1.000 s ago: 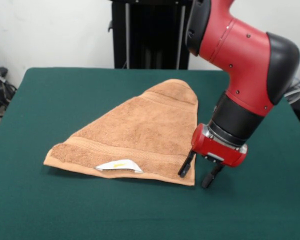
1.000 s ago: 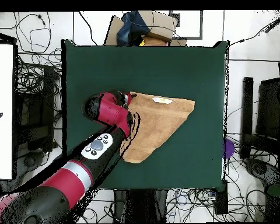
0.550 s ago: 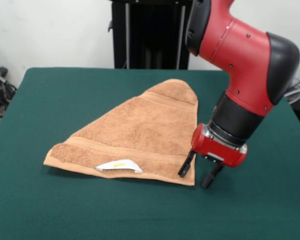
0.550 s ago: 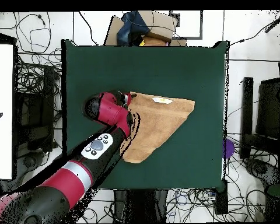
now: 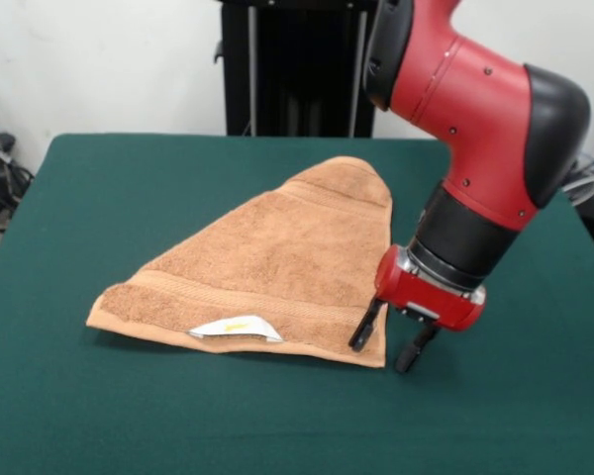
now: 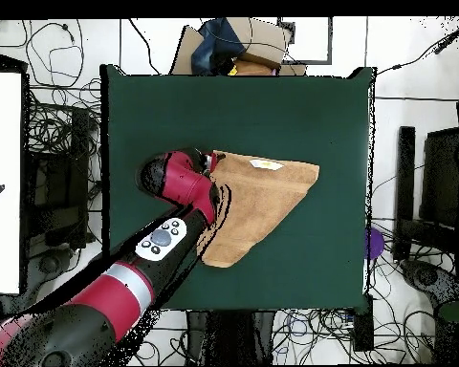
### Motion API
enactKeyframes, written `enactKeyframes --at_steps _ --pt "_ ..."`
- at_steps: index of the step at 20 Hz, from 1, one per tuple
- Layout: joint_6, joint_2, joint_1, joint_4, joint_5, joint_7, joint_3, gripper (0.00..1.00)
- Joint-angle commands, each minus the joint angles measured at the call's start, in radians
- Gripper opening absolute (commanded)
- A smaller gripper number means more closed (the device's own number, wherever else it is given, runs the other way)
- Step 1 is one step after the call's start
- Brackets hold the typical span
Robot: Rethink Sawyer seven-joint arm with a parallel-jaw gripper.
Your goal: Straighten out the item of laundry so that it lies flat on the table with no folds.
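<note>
Green felt table (image 5: 129, 188) bears a triangular terry towel (image 5: 277, 257) (folded); gripper (image 5: 385, 342) open, empty.

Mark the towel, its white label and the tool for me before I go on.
towel (image 5: 277, 252): front view, middle of the folded top layer.
white label (image 5: 236, 328): front view, centre of the tag at the near edge.
tool (image 5: 384, 344): front view, midway between its two open black tips.
</note>
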Motion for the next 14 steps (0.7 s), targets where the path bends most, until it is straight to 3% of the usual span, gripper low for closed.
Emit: enactKeyframes --at_steps 1,14 --pt "0.064 0.044 -0.038 0.031 -0.077 0.179 0.117 0.00" --pt "0.090 0.053 -0.032 0.014 -0.090 0.198 0.101 0.00"
